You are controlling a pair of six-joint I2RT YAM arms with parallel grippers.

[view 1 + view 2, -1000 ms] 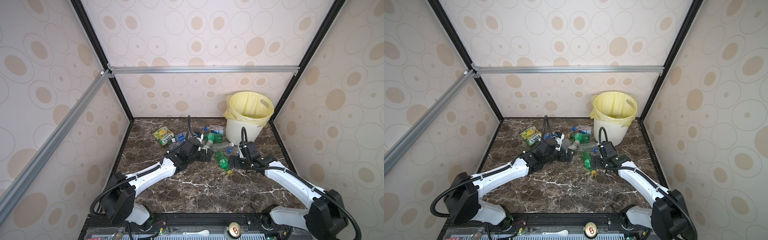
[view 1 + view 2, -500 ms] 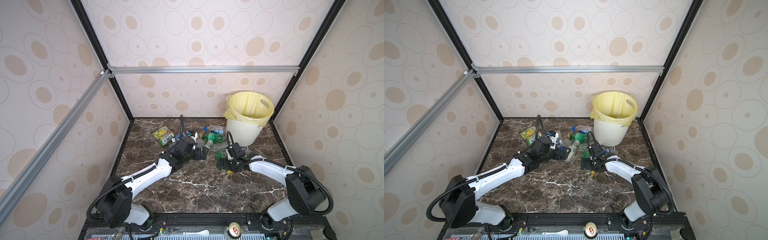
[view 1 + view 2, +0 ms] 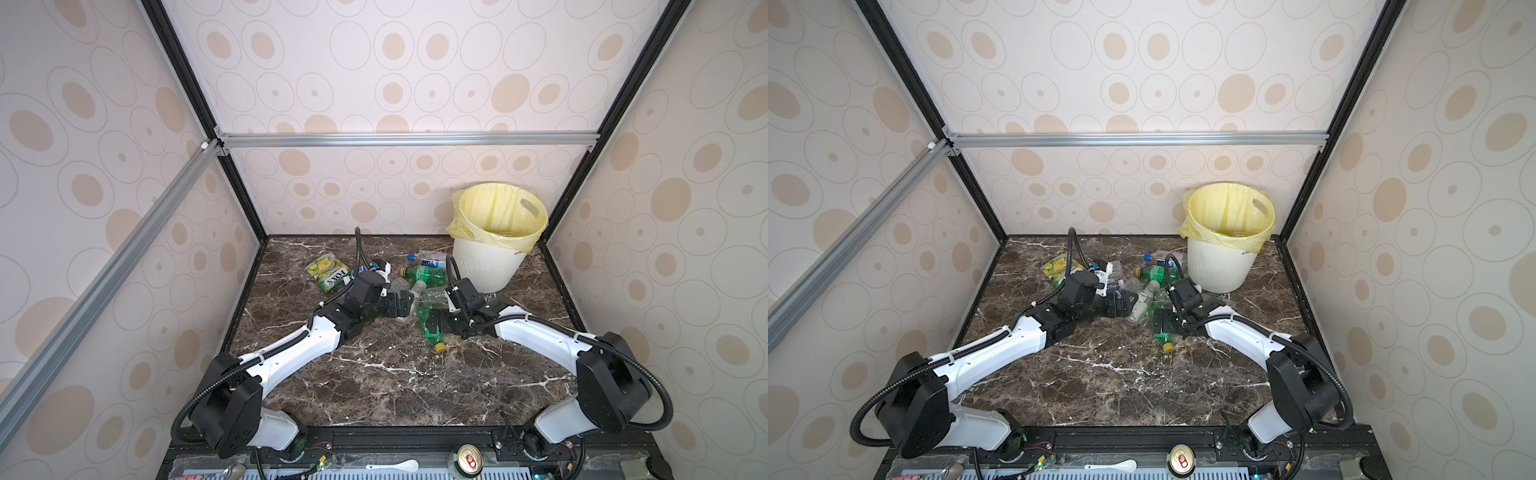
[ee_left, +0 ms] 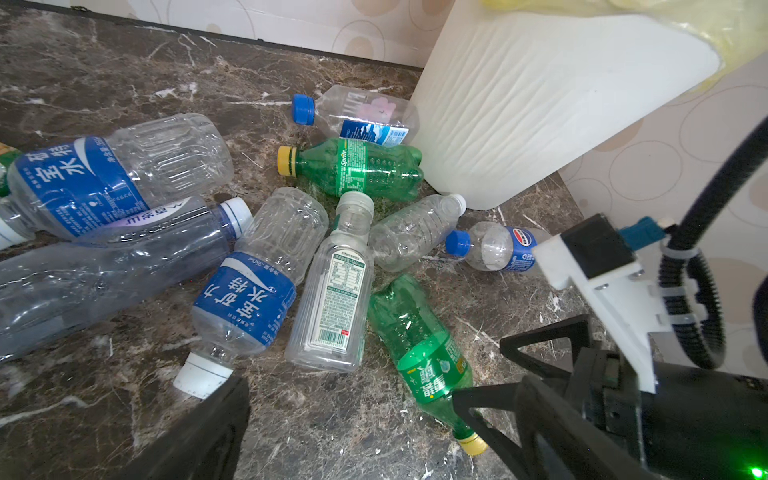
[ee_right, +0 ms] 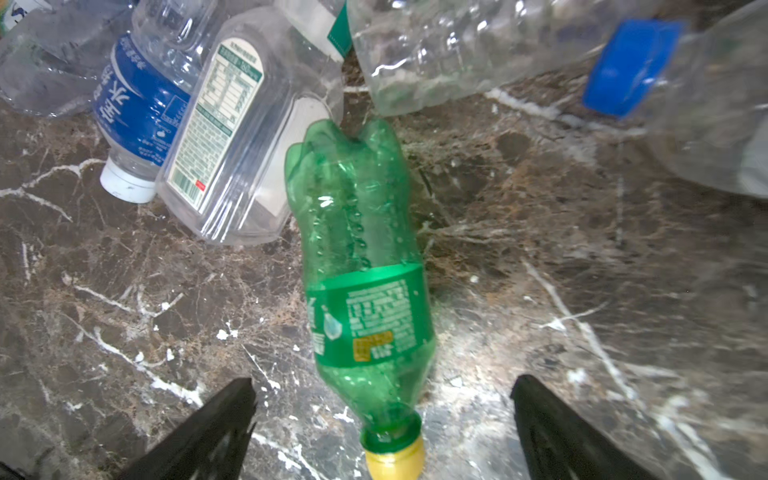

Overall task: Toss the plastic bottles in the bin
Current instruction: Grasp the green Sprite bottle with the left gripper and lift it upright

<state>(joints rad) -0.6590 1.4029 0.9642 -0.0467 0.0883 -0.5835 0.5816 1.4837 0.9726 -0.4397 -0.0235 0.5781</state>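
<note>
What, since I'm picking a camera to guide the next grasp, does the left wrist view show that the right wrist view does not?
Only left wrist: the bin, the Sprite bottle beside it, and the right gripper seen from outside. Only right wrist: its open fingers standing clear on either side of the neck of the green yellow-capped bottle. Both: that bottle, the clear white-labelled bottle and the marble table.
</note>
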